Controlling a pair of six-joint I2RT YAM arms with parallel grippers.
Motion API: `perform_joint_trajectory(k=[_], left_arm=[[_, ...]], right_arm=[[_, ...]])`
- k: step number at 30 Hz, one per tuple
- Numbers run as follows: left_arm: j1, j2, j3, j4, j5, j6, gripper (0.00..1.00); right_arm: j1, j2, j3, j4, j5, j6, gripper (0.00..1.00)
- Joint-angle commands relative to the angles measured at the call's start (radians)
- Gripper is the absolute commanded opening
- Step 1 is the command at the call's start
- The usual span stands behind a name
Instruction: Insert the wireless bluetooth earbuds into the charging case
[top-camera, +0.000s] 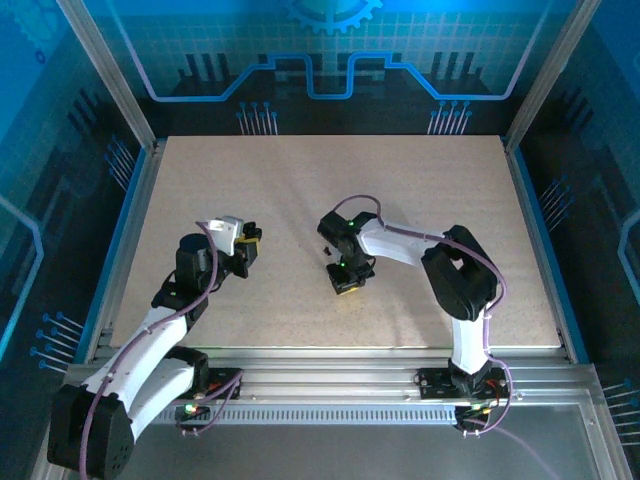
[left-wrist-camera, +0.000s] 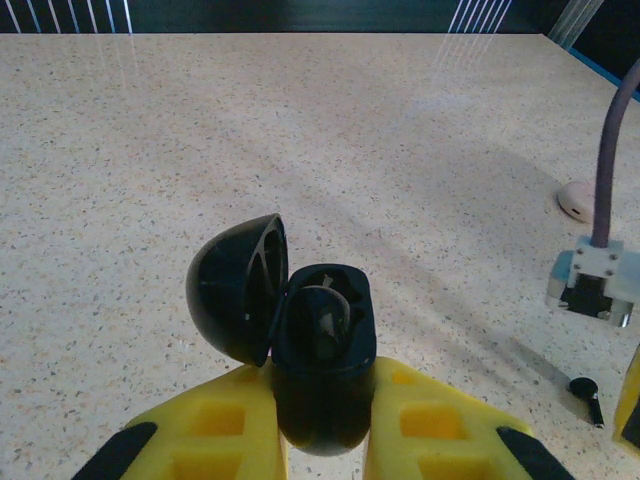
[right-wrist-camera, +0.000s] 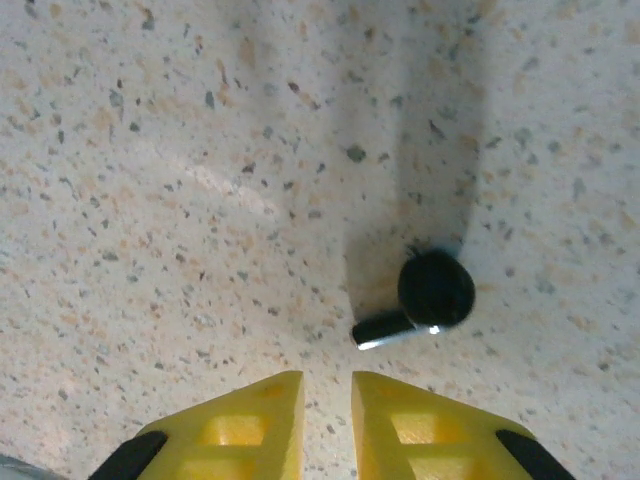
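1. Left of centre, well above the table (top-camera: 400, 180), the left gripper (left-wrist-camera: 322, 420) is clamped on the black charging case (left-wrist-camera: 322, 340). Its lid (left-wrist-camera: 235, 290) stands open. One well looks occupied, though we cannot confirm it.
2. A black earbud (right-wrist-camera: 425, 295) lies loose near the table's middle, just ahead of the right gripper (right-wrist-camera: 327, 400). That gripper's fingers are drawn almost together with nothing between them.
3. Risk: coming down with fingers this close would likely shove the round-headed earbud, and it may roll away.
4. Risk: a skewed pinch on the stem could leave the earbud misaligned, so it jams at the well's rim.
5. Risk: pressing hard at insertion may twist the case in its grip or knock the lid shut.
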Motion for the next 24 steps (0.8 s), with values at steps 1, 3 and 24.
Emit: perform_joint_trajectory(k=[1, 3, 24], left_arm=[[0.009, -0.014, 0.022, 0.006, 0.017, -0.007, 0.03], [0.009, -0.014, 0.022, 0.007, 0.017, -0.009, 0.03], [0.009, -0.007, 0.022, 0.011, 0.023, -0.01, 0.03]], right_arm=[[0.012, -0.066, 0.007, -0.051, 0.024, 0.019, 0.22], [0.006, -0.081, 0.028, -0.069, 0.044, 0.033, 0.23], [-0.09, 0.076, 0.103, -0.046, -0.043, 0.295, 0.31]])
